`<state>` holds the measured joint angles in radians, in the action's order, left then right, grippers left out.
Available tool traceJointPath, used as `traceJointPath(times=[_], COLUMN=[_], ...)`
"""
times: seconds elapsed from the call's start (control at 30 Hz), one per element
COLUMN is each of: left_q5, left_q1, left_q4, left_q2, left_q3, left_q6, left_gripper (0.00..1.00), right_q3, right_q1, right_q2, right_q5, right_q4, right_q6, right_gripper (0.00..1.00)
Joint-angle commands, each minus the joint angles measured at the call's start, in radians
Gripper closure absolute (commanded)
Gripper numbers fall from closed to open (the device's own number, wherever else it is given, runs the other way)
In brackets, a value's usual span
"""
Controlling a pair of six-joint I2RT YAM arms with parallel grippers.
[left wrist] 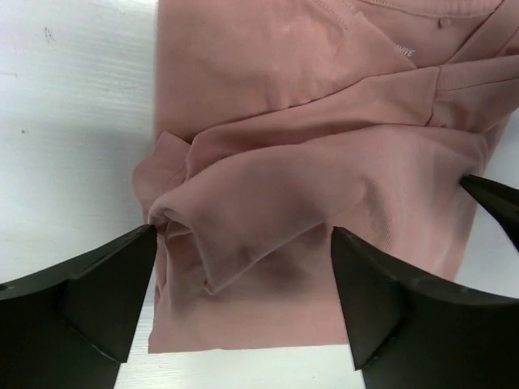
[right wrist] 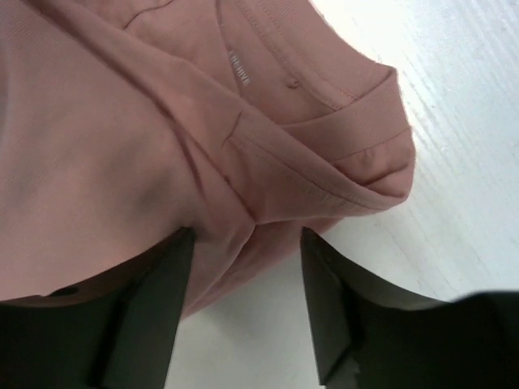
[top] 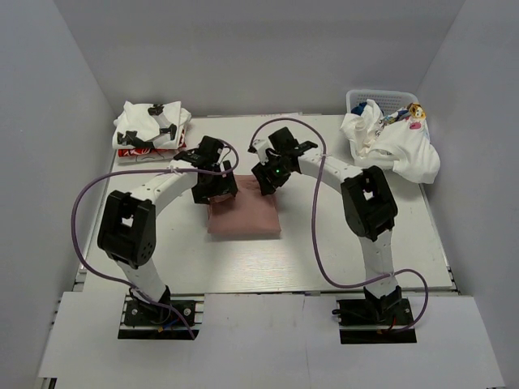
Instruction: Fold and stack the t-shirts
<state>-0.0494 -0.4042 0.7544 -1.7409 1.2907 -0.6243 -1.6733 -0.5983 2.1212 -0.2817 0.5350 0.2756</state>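
Note:
The dusty-pink t-shirt (top: 244, 215) lies folded into a rough rectangle at the table's middle. Its far edge is bunched and rumpled. My left gripper (top: 216, 186) is over the shirt's far left corner. In the left wrist view it (left wrist: 243, 271) is open, its fingers (left wrist: 105, 292) straddling a loose pink fold (left wrist: 268, 203). My right gripper (top: 268, 177) is over the far right corner. In the right wrist view it (right wrist: 247, 251) is open, with the shirt's hemmed sleeve (right wrist: 340, 154) just ahead and some pink cloth between the fingers (right wrist: 146, 308). The collar label shows.
A pile of folded white t-shirts with black and red print (top: 152, 130) sits at the back left. A white mesh basket (top: 381, 98) at the back right holds crumpled white tees (top: 393, 144) that spill over its front. The white table (top: 340, 251) is walled in grey.

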Motion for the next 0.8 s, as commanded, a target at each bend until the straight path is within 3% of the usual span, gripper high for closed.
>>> traceJointPath(times=[0.0, 0.1, 0.2, 0.33, 0.47, 0.57, 0.6, 0.7, 0.77], left_q5=[-0.026, -0.038, 0.005, 0.063, 0.086, 0.097, 0.097, 0.097, 0.097], left_q1=[0.011, 0.011, 0.011, 0.011, 0.011, 0.021, 0.021, 0.03, 0.03], left_q4=[-0.042, -0.12, -0.31, -0.385, -0.385, -0.385, -0.374, -0.374, -0.365], left_q2=[0.115, 0.238, 0.341, 0.31, 0.206, 0.155, 0.14, 0.107, 0.096], left_q3=[-0.017, -0.109, -0.227, -0.286, -0.286, -0.263, -0.263, -0.241, -0.241], left_q6=[0.043, 0.102, 0.216, 0.313, 0.348, 0.357, 0.357, 0.347, 0.347], left_gripper=[0.0, 0.0, 0.0, 0.0, 0.06, 0.12, 0.2, 0.29, 0.32], right_q3=[0.068, 0.115, 0.119, 0.112, 0.139, 0.109, 0.063, 0.041, 0.061], right_q1=[-0.001, 0.005, 0.006, 0.011, 0.012, 0.022, 0.02, 0.015, 0.026], right_q2=[-0.081, -0.164, -0.233, -0.267, -0.247, -0.225, -0.21, -0.173, -0.159], right_q5=[0.07, 0.134, 0.151, 0.125, 0.058, 0.01, -0.014, -0.1, -0.131], right_q4=[-0.088, -0.155, -0.135, -0.044, -0.021, -0.004, 0.058, 0.117, 0.108], right_q6=[-0.025, -0.16, -0.306, -0.586, -0.676, -0.682, -0.684, -0.676, -0.677], right_gripper=[0.37, 0.3, 0.3, 0.26, 0.33, 0.3, 0.28, 0.28, 0.28])
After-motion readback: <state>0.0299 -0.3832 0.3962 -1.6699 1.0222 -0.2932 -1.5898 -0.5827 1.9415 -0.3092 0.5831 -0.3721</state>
